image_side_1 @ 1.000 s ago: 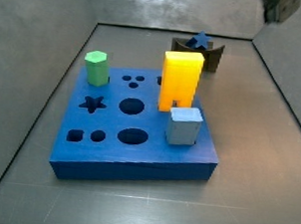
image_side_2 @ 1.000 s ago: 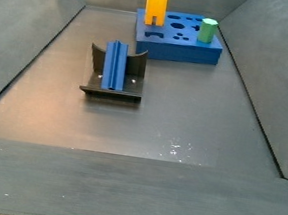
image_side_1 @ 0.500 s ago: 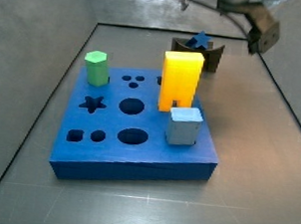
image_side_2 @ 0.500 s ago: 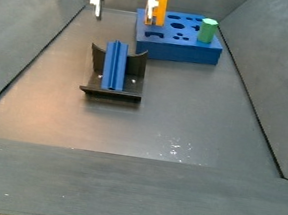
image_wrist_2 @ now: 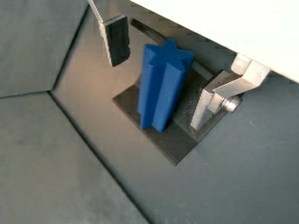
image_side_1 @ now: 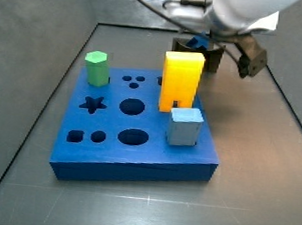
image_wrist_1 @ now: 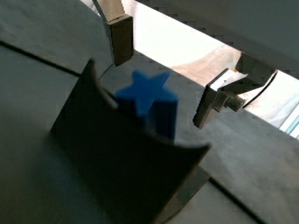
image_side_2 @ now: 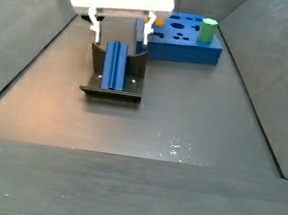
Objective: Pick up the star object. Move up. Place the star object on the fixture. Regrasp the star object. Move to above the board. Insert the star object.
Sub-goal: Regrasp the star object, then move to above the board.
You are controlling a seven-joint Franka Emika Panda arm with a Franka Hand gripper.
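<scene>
Regrasp step, by the look of it. Pincer (image_wrist_2: 163,74) lowered over the fixture (image_side_2: 111,85), fingers (image_wrist_2: 117,39) spread wide apart and clamped on nothing. Star object (image_wrist_2: 162,83) directly between the two silver plates, touching neither, lying lengthwise in the fixture's V-notch with its star-shaped end face (image_wrist_1: 147,89) turned towards a wrist view. Resting in the notch most likely to keep the prism steady and at a known angle, so that the dark pads can close squarely on its flanks. Same arrangement in a side view: star object (image_side_2: 118,64) a long blue bar cradled in the bracket, pincer (image_side_2: 118,27) straddling its far end. Board (image_side_1: 137,123) away to one side of the pincer, carrying a tall yellow block (image_side_1: 181,80), a green peg (image_side_1: 96,67) and a grey block (image_side_1: 184,126); star-shaped hole (image_side_1: 92,105) unfilled, so insertion not yet done. Next call probably a little more descent, then closing on the prism.
</scene>
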